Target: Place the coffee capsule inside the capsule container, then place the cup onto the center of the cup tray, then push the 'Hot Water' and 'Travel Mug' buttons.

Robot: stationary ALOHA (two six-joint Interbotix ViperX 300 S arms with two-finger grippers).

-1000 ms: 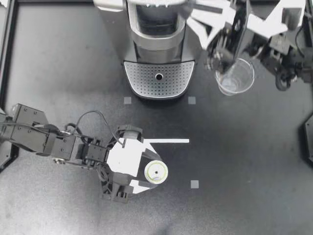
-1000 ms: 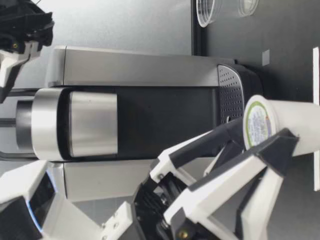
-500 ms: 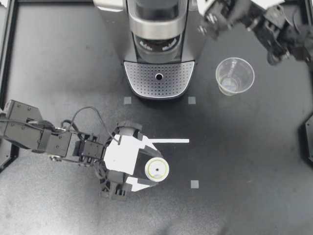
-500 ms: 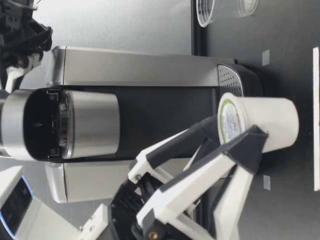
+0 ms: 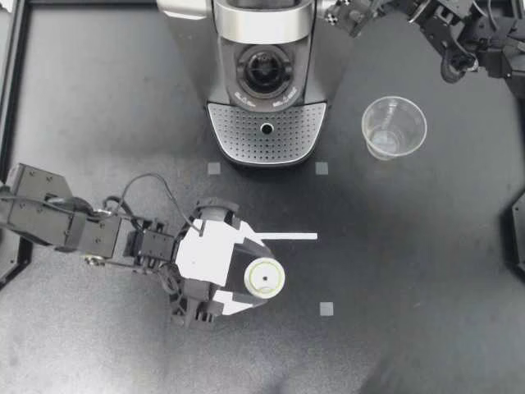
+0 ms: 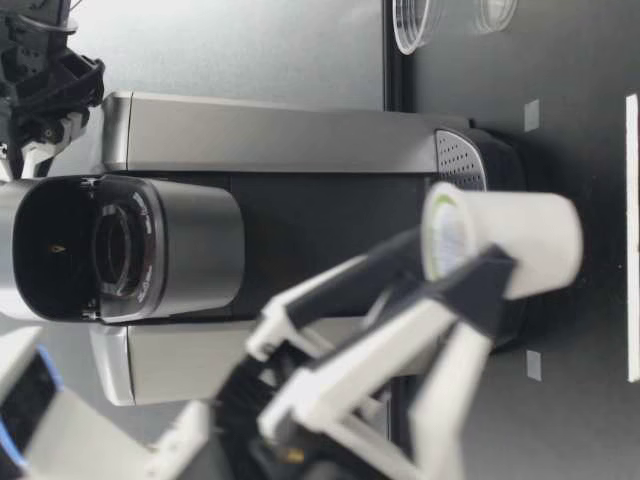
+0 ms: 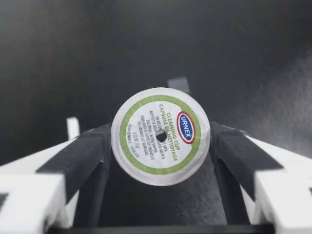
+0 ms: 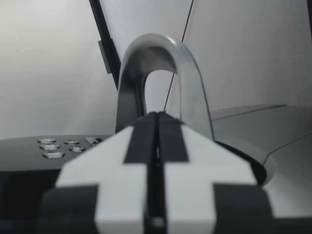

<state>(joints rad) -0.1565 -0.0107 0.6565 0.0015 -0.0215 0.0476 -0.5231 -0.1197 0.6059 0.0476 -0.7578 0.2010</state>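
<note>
Left gripper has its fingers pinching the coffee capsule from two sides, foil up, near the middle of the table — kept upright, I'd guess, so it can drop straight into the capsule container. In the low view it looks held clear of the table. The container sits open on the coffee machine at the far side. The right gripper, fingers pressed together, is up by the silver handle — my read is it's propping the lid open. The path looks free: the cup stands well to the right, nothing's on the cup tray, and a white tape strip lies flat. The real snag is height, since the capsule has to go up over the rim.
</note>
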